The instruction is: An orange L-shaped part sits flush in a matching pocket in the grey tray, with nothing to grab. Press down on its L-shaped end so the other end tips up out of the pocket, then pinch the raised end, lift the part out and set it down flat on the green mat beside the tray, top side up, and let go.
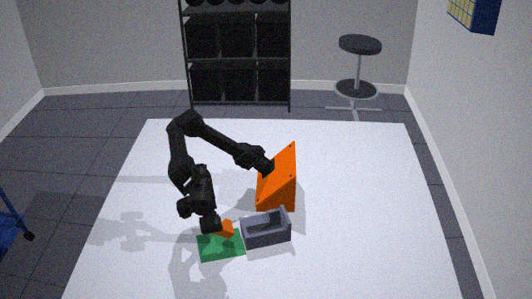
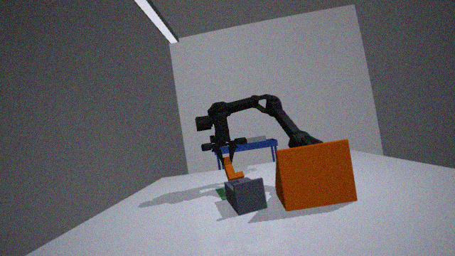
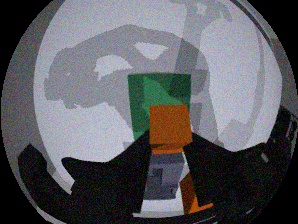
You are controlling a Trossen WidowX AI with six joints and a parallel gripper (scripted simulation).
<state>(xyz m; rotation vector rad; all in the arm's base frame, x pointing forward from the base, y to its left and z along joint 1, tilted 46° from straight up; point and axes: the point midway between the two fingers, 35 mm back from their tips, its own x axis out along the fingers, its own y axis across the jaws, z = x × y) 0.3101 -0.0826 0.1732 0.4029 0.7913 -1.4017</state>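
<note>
My gripper (image 2: 227,161) (image 3: 166,133) is shut on one end of the orange L-shaped part (image 1: 227,228) (image 2: 231,172) (image 3: 170,124). The part hangs steeply tilted, with its L-shaped end lowest, clear above the table. In the top view it appears over the back of the green mat (image 1: 207,255) (image 2: 221,193) (image 3: 138,90). The grey tray (image 1: 268,238) (image 2: 249,199) (image 3: 172,167) stands beside the mat, and its dark pocket shows no part in it. The fingertips are hidden behind the gripper body in the top view.
The orange wedge-shaped arm base (image 1: 276,183) (image 2: 316,174) stands just behind the tray. The tray has a raised wall at its far end. The arm's shadow falls across the mat and the white table (image 1: 353,187). A shelf rack (image 1: 238,59) and a stool (image 1: 360,44) stand beyond the table.
</note>
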